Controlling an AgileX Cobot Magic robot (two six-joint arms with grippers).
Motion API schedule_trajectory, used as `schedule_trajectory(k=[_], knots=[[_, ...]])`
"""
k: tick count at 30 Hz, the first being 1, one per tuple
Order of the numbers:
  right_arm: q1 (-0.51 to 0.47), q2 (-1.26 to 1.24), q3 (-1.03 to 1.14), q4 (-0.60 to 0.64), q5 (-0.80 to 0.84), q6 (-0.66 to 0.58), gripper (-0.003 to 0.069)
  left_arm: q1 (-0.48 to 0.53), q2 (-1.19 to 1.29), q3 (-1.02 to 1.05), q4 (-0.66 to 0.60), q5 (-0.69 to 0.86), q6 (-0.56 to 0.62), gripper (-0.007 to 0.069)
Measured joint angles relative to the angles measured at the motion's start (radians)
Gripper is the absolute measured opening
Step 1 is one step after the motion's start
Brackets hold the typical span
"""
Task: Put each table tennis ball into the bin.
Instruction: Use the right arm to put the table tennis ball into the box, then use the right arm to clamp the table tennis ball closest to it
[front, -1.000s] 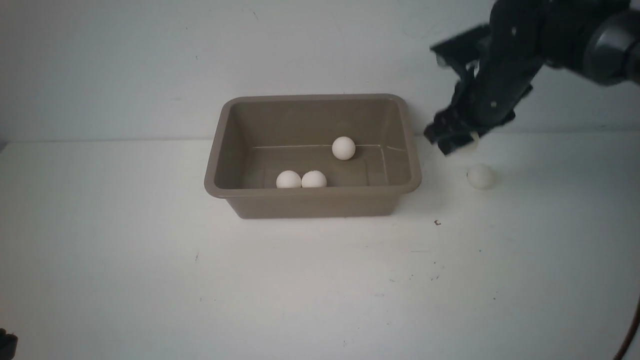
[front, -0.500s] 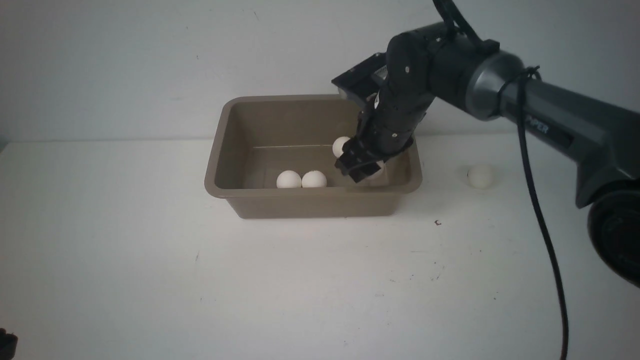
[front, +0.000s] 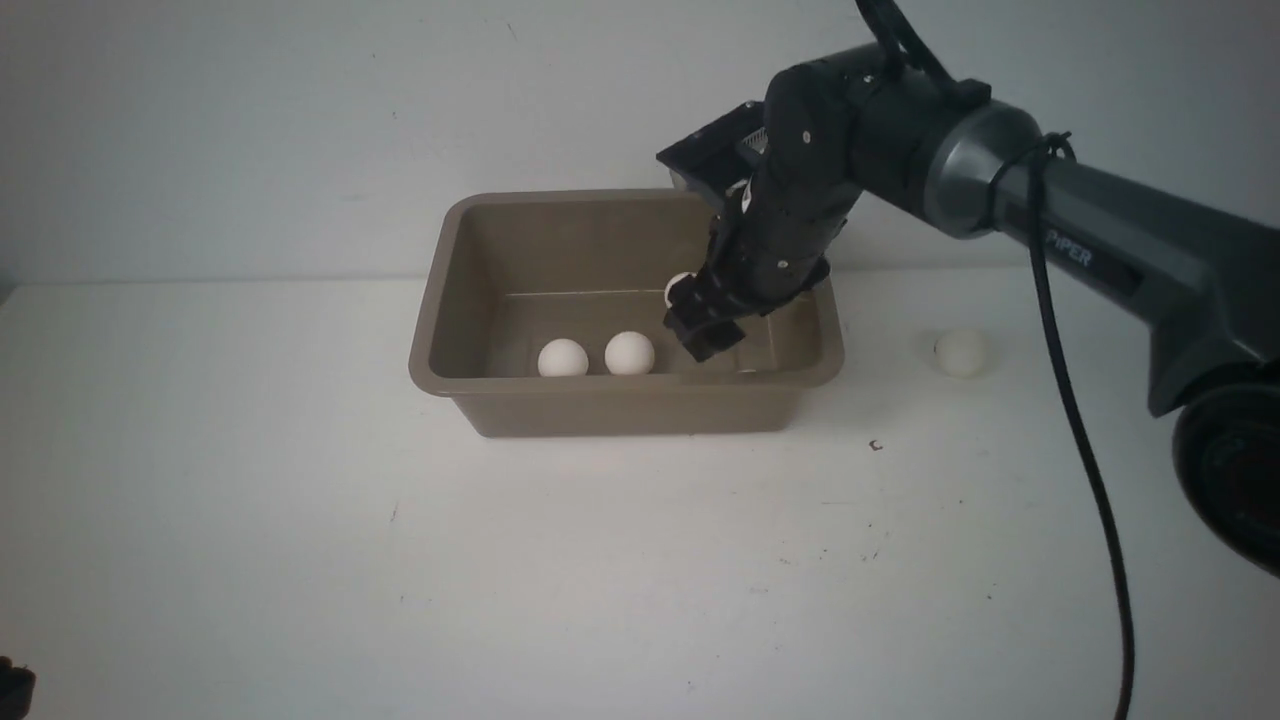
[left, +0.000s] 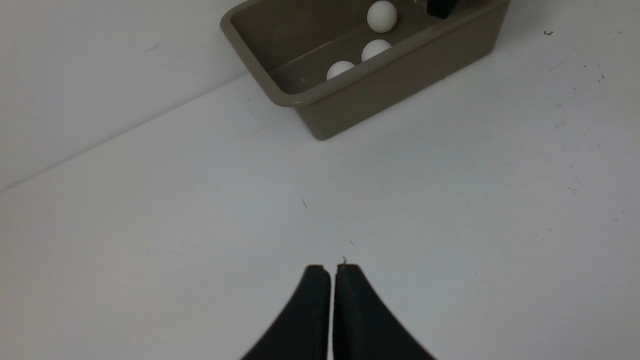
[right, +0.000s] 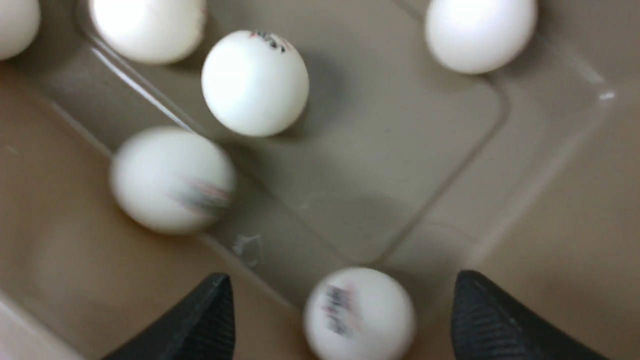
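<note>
**Right gripper open in the bin, a ball loose below its fingers**

Front view: the right gripper hangs inside the bin, near its right end. A ball and a second ball lie by the near wall, to the gripper's left. A third ball peeks out from behind it. One ball lies on the table, right of the bin and well apart from the gripper.

Left wrist view: the left gripper is clenched on nothing above the table, well apart from the bin, where three balls show.

Right wrist view: the right gripper stands wide open, grasping nothing. A blurred ball sits below its fingers, touching neither. Five more balls lie beyond it in the bin.
</note>
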Motion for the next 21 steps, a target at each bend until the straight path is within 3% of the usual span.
schedule_trajectory(k=[3,7,15,21], knots=[[-0.014,-0.055,-0.062,-0.116,0.051,0.004,0.0527,0.000,0.000,0.000,0.000,0.000,0.000,-0.0004],[-0.081,-0.125,-0.086,-0.148,0.099,0.025,0.0528,0.000,0.000,0.000,0.000,0.000,0.000,-0.0004],[-0.282,-0.116,-0.087,0.009,0.130,0.031,0.0528,0.000,0.000,0.000,0.000,0.000,0.000,-0.0004],[-0.289,-0.069,-0.086,0.029,0.130,0.031,0.0528,0.000,0.000,0.000,0.000,0.000,0.000,-0.0004]])
